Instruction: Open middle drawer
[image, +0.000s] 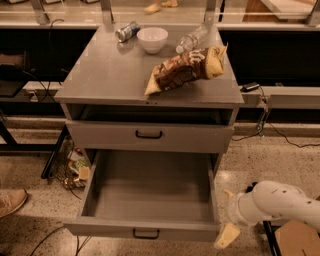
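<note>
The middle drawer (150, 192) is pulled far out of the grey cabinet. Its plain grey box is empty, and its front with a small black bar handle (146, 233) faces me at the bottom of the view. My gripper (226, 234), on a white arm (280, 202) coming in from the right, is just off the drawer's front right corner, low near the floor. It holds nothing and is apart from the handle.
Above the open drawer is another grey drawer (150, 136) with a black handle. The cabinet top (100, 75) holds a chip bag (187, 70), a white bowl (152, 39), a can (127, 31) and a plastic bottle (192, 39). There is a shoe (11, 201) at left and a cardboard box (295, 240) at right.
</note>
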